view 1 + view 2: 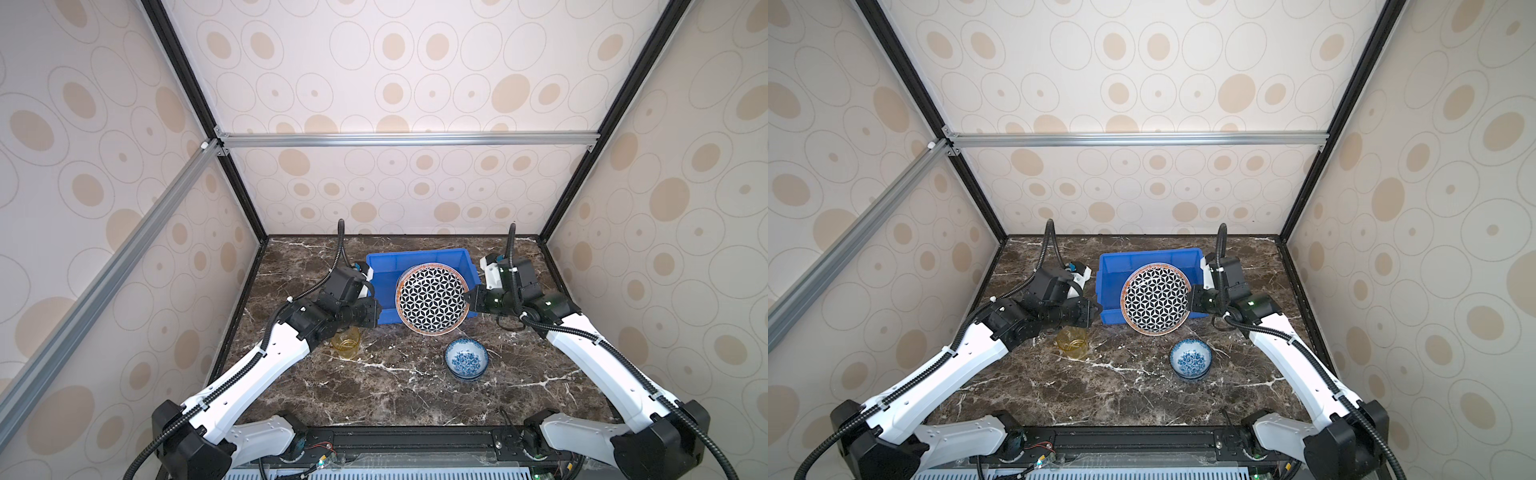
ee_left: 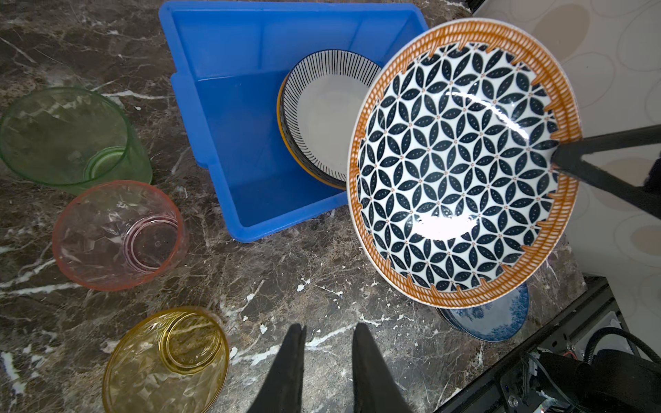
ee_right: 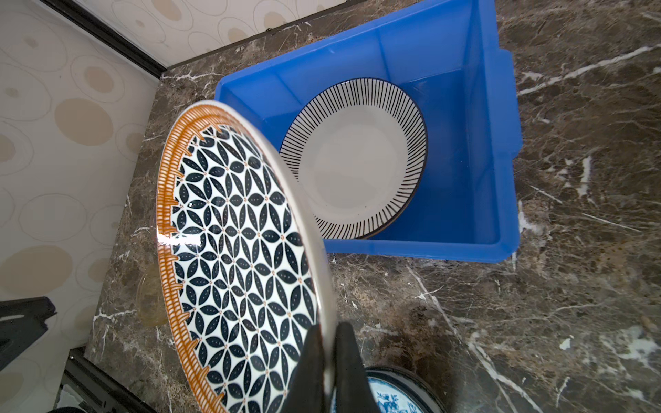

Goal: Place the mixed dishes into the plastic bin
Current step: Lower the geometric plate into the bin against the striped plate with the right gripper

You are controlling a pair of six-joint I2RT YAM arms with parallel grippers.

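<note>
- The geometric plate (image 1: pixel 432 300) (image 2: pixel 461 171) is in the air, tilted, over the near right part of the bin (image 1: pixel 386 291). Its near edge reaches past the bin's near wall.
- The right gripper (image 1: pixel 468 299) (image 3: pixel 327 343) is clamped on the right rim of this plate, one finger on each face.
- The bin stands on the far middle of the table (image 1: pixel 374 395). Inside, about at its middle, lies a striped plate (image 3: pixel 357 161). Under it the left wrist view shows a yellow edge of one more plate.
- The left gripper (image 1: pixel 376 311) (image 2: pixel 327 332) hangs just left of the bin's near left corner. Its jaws are a little apart and nothing is between them.
- Three cups stand on the table left of the bin, in a row: the green cup (image 2: pixel 68 136) farthest, then the pink cup (image 2: pixel 118 232), and the yellow cup (image 2: pixel 168 361) (image 1: pixel 345 343) nearest. In both top views the left arm hides the green and pink ones.
- Blue floral bowls (image 1: pixel 466 357) (image 1: pixel 1190 357), one stacked in another, sit near and right of the bin, apart from it.
</note>
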